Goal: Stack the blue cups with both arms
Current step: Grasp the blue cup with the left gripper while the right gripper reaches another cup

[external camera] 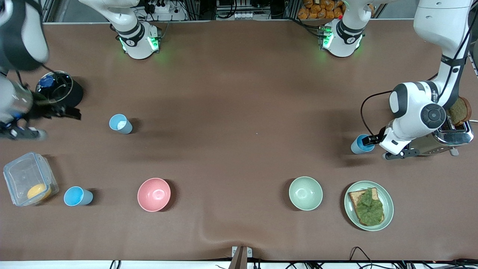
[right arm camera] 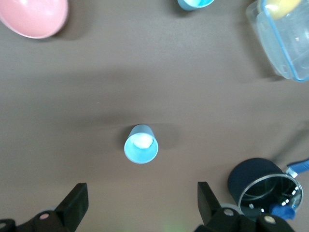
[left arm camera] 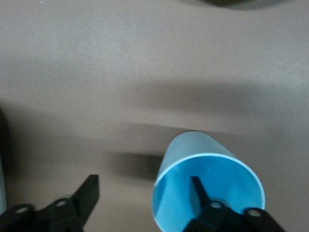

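At the left arm's end of the table: left gripper (external camera: 370, 141) is low at a blue cup (external camera: 361, 144), just beside the toaster (external camera: 450, 135)
Left gripper fingers: apart, one finger (left arm camera: 199, 191) inside that cup's (left arm camera: 207, 186) mouth, the other (left arm camera: 87, 193) outside and clear of its wall
Right gripper: (external camera: 69, 112) up in the air at the right arm's end, fingers (right arm camera: 77, 203) spread wide, holding nothing
Second blue cup: (external camera: 120, 124) upright on the table, showing between the right gripper's (right arm camera: 142, 205) fingers in the right wrist view (right arm camera: 141, 144)
Third blue cup: (external camera: 77, 196) nearer the front camera, between the clear lidded container (external camera: 29, 179) and the pink bowl (external camera: 154, 194)
Pale green bowl: (external camera: 305, 193) beside the green plate (external camera: 388, 203) carrying toast topped with lettuce (external camera: 368, 206)
Dark glass-lidded pot: (external camera: 59, 89) near the right gripper
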